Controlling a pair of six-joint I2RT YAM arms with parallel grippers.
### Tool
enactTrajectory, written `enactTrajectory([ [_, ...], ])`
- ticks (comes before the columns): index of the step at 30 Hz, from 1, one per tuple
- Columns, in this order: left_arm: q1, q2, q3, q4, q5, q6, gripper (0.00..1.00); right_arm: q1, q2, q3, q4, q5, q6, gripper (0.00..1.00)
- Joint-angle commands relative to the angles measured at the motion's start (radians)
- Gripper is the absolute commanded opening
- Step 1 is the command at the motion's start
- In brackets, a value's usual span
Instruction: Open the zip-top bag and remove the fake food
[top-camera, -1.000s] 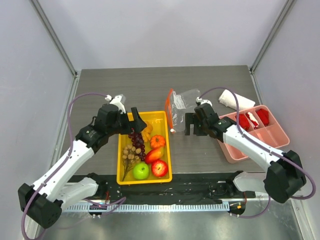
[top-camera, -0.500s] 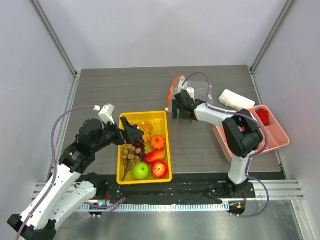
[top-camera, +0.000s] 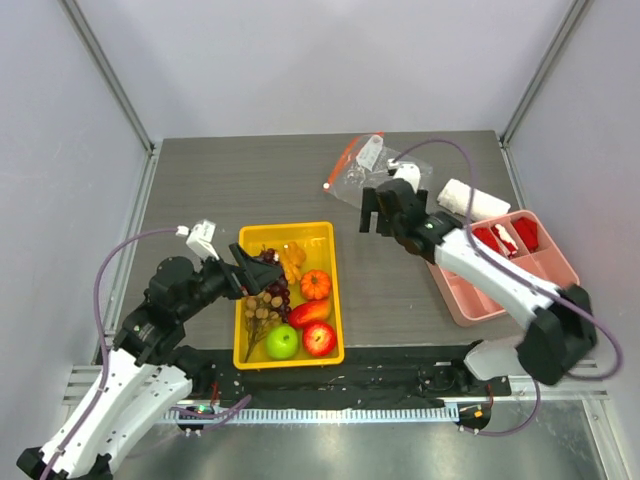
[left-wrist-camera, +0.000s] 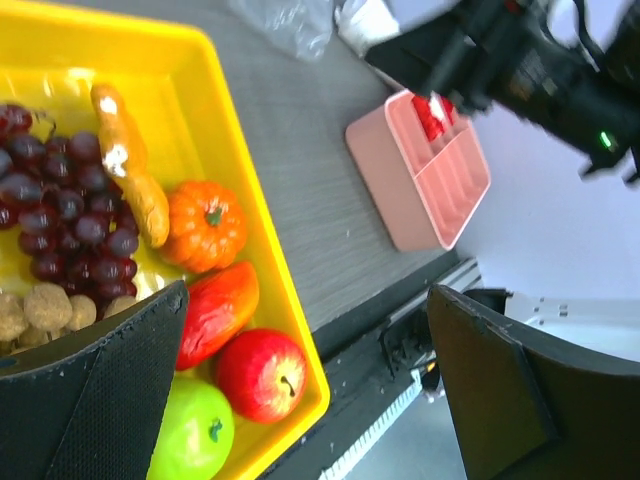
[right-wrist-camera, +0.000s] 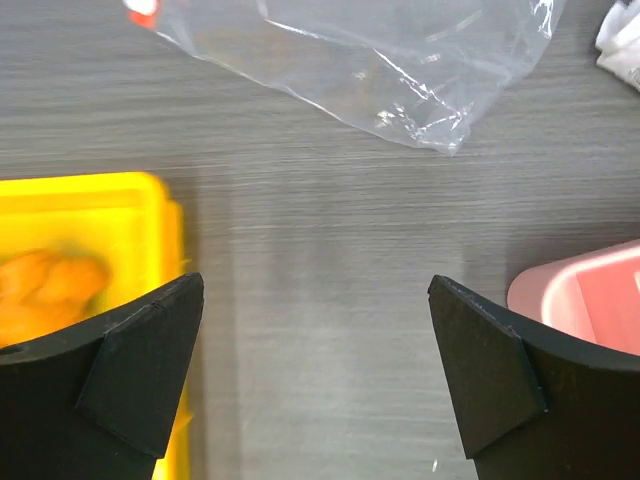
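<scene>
Grey wood-grain bench w/ pale walls round it. The zip-top bag (top-camera: 360, 168) lies flat and slack near the far edge, right of ctr, touching nothing else. It looks empty, though the crinkles hide some of it. Its orange-red zip strip (top-camera: 351, 161) runs diagonally, near-left to far-right.

Right jaws are spread wide, grasping nothing, over bare bench just on the near side of the bag. In the right wrist view the bag (right-wrist-camera: 400, 60) sits at the top of frame, beyond the fingertips.

Left jaws are also spread wide and empty, above the left rim of the yellow tray (top-camera: 241, 330), well apart from the bag. The fake food (top-camera: 300, 310) sits in that tray: grapes (left-wrist-camera: 60, 215), pumpkin (left-wrist-camera: 205, 225), red apple (left-wrist-camera: 260, 375), green apple (left-wrist-camera: 190, 435).

So the right arm is clearly the nearer one. Any reach for the bag goes fwd toward the far edge, and the jaws would prob. need turning to cross the strip, not run along it. Emptying looks done.
</scene>
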Motion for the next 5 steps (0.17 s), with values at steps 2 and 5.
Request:
enactTrajectory([
  [2, -0.003, -0.045, 0.028, 0.097, -0.073, -0.016, 1.00, 0.005, -0.321, -0.111, -0.041, -0.066, 0.040, 1.00],
  [5, -0.003, -0.057, 0.010, 0.157, -0.096, -0.023, 1.00, 0.005, -0.402, -0.148, -0.031, -0.152, 0.026, 1.00],
])
